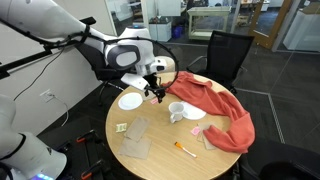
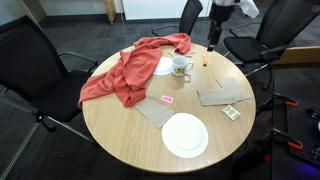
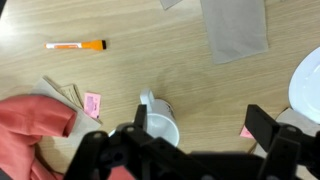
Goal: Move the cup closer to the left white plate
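Table [image 1: 165, 165]: bare wood lies between the cup [image 3: 160, 122] and the left plate [image 1: 130, 100]; red cloth [image 1: 215, 110] crowds the cup's other side; a second plate [image 2: 163, 66], just beside the cup, lies half under that cloth; the gripper [image 1: 155, 93] hangs above the cup, fingers spread wide, holding nothing; the cup stands well in from the rim; the wrist view shows a pink note [image 3: 93, 103] near the cup.

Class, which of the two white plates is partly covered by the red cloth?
The plate next to the cup; the red cloth overlaps it, while the other plate lies fully bare.
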Available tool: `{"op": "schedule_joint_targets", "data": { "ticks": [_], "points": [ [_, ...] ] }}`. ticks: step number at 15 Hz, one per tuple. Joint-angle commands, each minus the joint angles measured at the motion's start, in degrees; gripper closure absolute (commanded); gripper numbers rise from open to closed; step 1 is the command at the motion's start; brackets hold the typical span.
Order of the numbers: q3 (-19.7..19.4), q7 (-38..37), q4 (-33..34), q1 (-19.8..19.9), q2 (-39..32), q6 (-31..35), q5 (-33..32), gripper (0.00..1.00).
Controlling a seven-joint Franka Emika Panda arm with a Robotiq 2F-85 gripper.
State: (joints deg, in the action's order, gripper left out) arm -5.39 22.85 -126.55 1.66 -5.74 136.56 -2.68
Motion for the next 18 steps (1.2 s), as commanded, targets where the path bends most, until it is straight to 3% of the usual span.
{"op": "schedule_joint_targets", "data": {
  "ticks": [1,11,18],
  "points": [
    [2.41,4.49,7.3,1.02,-7.42,1.44,0.39,0.0],
    [5.29,9.96,14.22,5.26,-17.84,2.48,0.25,0.0],
    [5.59,8.07,14.04,5.45,-18.33,2.14,-0.61,0.0]
  ]
}}
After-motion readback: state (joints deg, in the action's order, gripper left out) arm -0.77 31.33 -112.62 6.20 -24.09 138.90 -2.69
